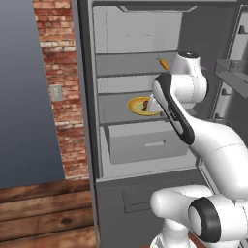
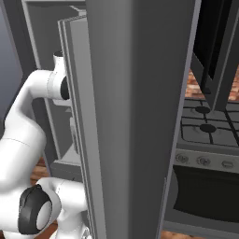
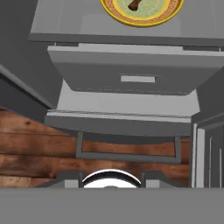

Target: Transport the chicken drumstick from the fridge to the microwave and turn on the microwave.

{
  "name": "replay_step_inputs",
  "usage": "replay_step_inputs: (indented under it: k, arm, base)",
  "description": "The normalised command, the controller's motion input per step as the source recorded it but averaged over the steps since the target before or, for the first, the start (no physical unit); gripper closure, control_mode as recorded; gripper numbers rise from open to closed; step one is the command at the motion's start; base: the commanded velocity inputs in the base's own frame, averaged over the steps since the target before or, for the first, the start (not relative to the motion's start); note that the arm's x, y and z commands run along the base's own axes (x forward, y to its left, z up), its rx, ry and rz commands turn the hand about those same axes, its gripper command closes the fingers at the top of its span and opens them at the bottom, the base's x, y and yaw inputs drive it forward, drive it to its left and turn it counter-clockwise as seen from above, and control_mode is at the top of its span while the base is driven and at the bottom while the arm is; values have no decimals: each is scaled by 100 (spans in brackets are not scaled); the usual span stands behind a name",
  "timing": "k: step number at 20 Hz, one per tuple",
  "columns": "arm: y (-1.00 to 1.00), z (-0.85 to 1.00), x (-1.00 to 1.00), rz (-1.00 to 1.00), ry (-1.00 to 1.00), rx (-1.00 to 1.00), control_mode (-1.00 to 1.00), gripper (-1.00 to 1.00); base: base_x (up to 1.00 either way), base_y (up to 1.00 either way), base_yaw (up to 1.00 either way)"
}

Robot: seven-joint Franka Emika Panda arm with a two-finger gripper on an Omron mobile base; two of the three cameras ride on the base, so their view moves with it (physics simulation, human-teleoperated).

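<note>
Fridge [image 1: 145, 160] shelf — chicken drumstick [image 3: 134, 5] on plate [image 3: 168, 15]

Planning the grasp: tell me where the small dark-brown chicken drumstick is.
The small dark-brown chicken drumstick lies on the round yellow plate on the grey fridge's middle shelf, directly above the pale pull-out drawer.

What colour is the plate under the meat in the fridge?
The plate is yellow with a patterned rim and a pale greenish centre, clearest in the hand view.
</note>
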Motion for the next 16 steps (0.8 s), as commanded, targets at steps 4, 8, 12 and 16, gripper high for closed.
replay_step_inputs:
  k: [4,8,12,16]
  arm:
    - [0,-5,12,-2,-5,0,-100,-100]
    - [0,-16,36,-7,-8,0,-100,-100]
    - [0,-19,40,-8,-8,0,-100,-100]
    - [0,-11,45,-4,-2,0,-100,-100]
  base:
    - [0,0,0]
    - [0,0,0]
    - [0,0,0]
    - [0,0,0]
